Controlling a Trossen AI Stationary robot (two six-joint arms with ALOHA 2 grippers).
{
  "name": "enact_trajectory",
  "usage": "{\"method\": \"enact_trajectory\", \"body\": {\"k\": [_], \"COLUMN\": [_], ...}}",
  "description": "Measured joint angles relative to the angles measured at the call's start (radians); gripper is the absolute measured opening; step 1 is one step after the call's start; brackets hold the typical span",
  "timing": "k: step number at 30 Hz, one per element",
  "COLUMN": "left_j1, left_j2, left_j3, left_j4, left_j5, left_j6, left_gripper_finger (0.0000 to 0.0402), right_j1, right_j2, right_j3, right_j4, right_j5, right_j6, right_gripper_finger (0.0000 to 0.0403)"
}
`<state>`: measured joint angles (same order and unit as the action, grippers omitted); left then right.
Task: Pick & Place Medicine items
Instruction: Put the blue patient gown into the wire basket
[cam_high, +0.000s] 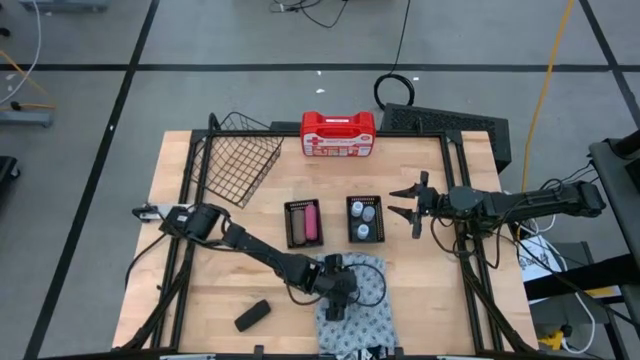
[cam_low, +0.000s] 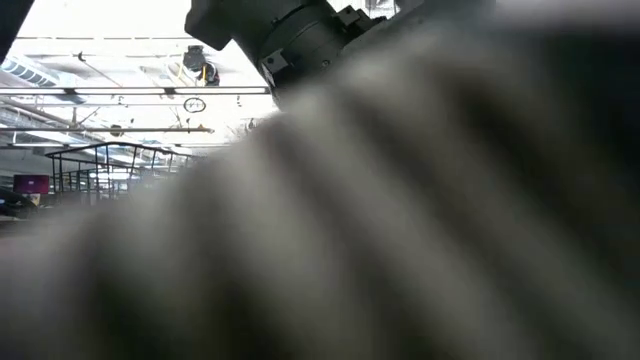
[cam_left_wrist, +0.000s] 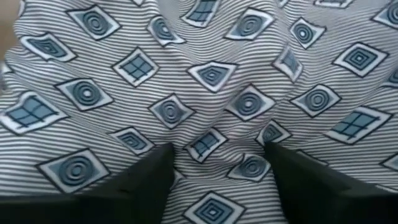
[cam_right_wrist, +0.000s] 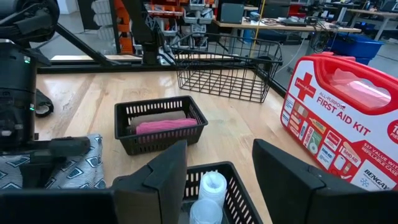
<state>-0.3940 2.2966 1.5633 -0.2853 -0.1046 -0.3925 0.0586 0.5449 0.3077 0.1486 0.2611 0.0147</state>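
Wood tabletop (cam_high: 250, 280), pale and planked, stands on a grey floor crossed by dark tape lines. At its front edge lies a striped cloth with blue diamond shapes (cam_high: 360, 315). The left gripper (cam_high: 338, 305) is down on this cloth, its 2 fingers (cam_left_wrist: 137, 180) spread with fabric bunched between them (whether they pinch it cannot be told). A black block (cam_high: 252, 315) lies on the bare wood beside the cloth.

At mid-table sit 2 black mesh trays: the left tray (cam_high: 303, 223) holds a pink block (cam_high: 311, 222) and a brown one, and the right tray (cam_high: 365, 219) holds whitish round bottles (cam_high: 364, 214). The right gripper (cam_high: 412, 203) hovers just beside that tray, jaws part open and empty.

A red-and-white first aid kit (cam_high: 338, 134) and a tilted wire basket (cam_high: 237, 160) stand at the far edge. Beyond the table, the right wrist view shows workshop benches and equipment.
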Motion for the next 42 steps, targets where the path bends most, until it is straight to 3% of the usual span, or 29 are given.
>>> {"method": "enact_trajectory", "body": {"k": [8, 10, 17, 30, 36, 42], "left_j1": [0.02, 0.023, 0.019, 0.016, 0.004, 0.005], "left_j2": [0.013, 0.021, 0.008, -0.229, -0.3, -0.277], "left_j3": [-0.001, -0.001, -0.005, -0.012, -0.009, -0.008], "left_j4": [0.015, 0.024, 0.09, 0.05, 0.039, -0.009], "left_j5": [0.094, 0.112, 0.115, -0.034, -0.083, -0.063], "left_j6": [-0.04, -0.059, -0.003, 0.157, 0.175, 0.12], "left_gripper_finger": [0.0039, 0.0017, 0.0011, 0.0011, 0.0011, 0.001], "right_j1": [0.0, 0.0, 0.0, 0.0, 0.0, 0.0], "right_j2": [0.0, 0.0, 0.001, 0.006, 0.006, 0.006], "right_j3": [0.0, 0.0, 0.0, 0.0, 0.0, 0.0], "right_j4": [0.0, -0.002, -0.003, 0.001, 0.003, 0.002], "right_j5": [0.0, 0.0, 0.0, 0.0, 0.0, 0.0], "right_j6": [0.0, 0.0, 0.0, 0.0, 0.0, 0.0], "right_gripper_finger": [0.0171, 0.0171, 0.0171, 0.0171, 0.0171, 0.0171]}}
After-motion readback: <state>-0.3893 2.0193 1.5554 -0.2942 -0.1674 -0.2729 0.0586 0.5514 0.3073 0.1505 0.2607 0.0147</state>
